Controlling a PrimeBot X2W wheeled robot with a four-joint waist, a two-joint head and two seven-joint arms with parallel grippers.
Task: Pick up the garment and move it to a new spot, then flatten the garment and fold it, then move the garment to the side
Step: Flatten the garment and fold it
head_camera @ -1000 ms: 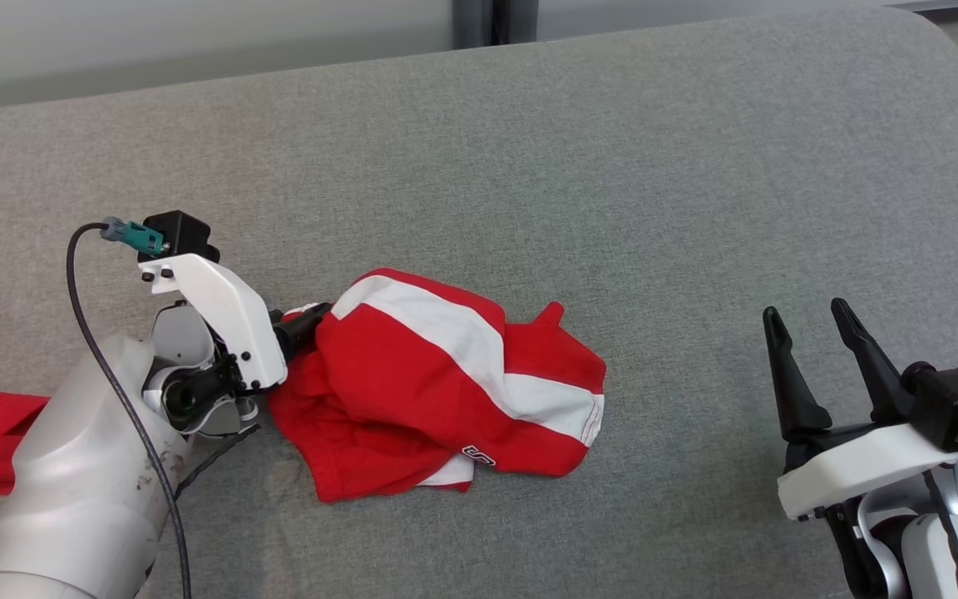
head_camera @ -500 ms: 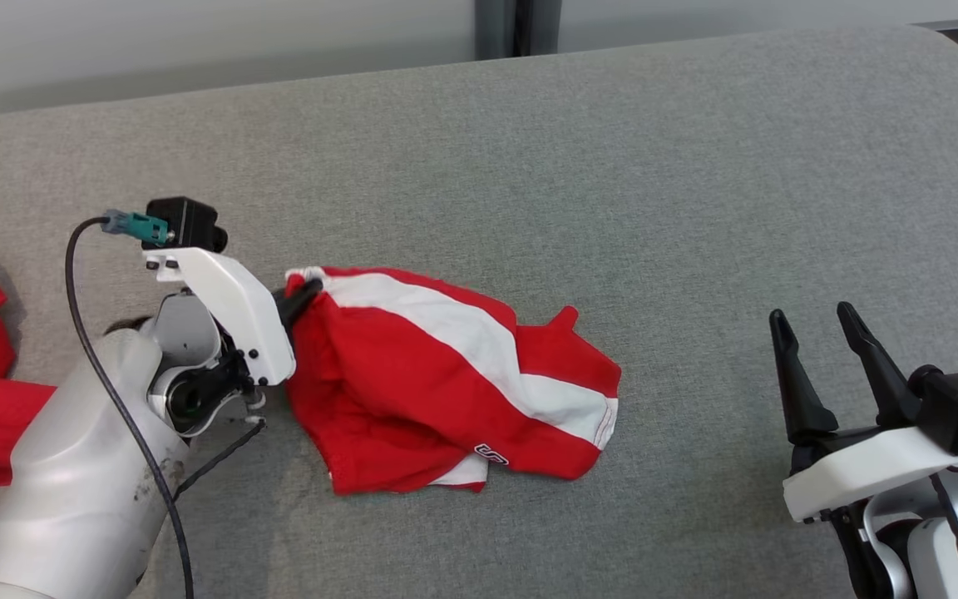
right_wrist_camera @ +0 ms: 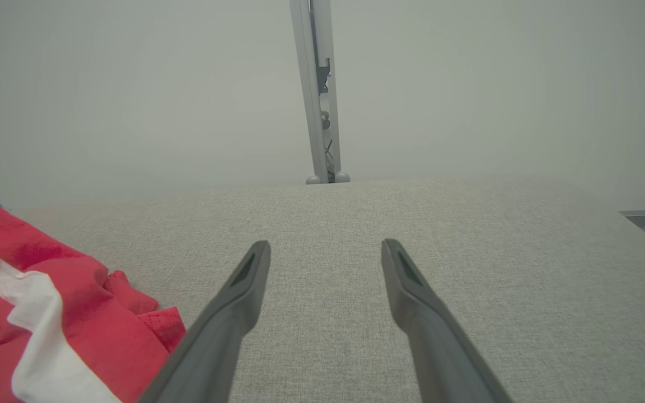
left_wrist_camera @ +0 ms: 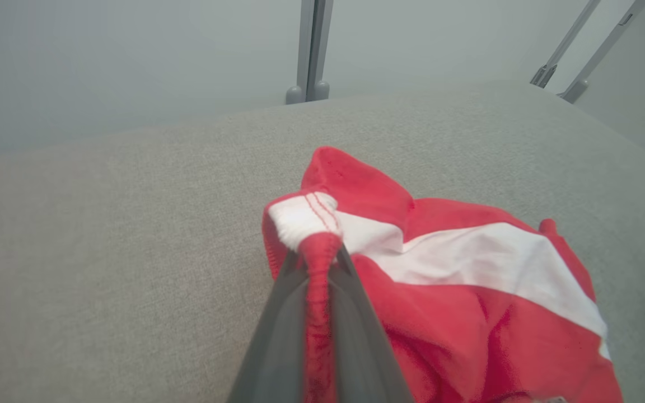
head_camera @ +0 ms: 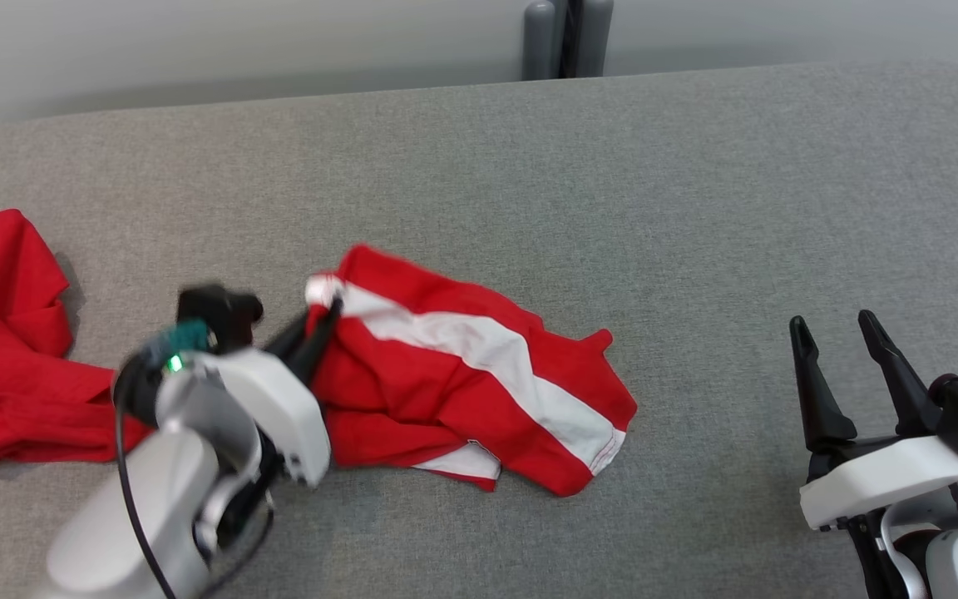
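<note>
Two red cloth pieces and two grippers are counted on the grey padded surface (head_camera: 695,208). The garment (head_camera: 479,391) is red, crossed by one broad white band, and a white hem stitched in red is seen at its gripped end. It is crumpled and partly folded over itself. It is laid left of the surface's middle, well apart from the far edge. Its long axis is run from the gripped end, on the side of the left edge, to a corner pointed toward the near right. The left gripper (head_camera: 325,314) is clamped on a red fold at that end. The right gripper (head_camera: 830,323) is held with its fingers spread, over bare surface by the near right corner. The other red cloth (head_camera: 5,374) is bunched at the left edge.
</note>
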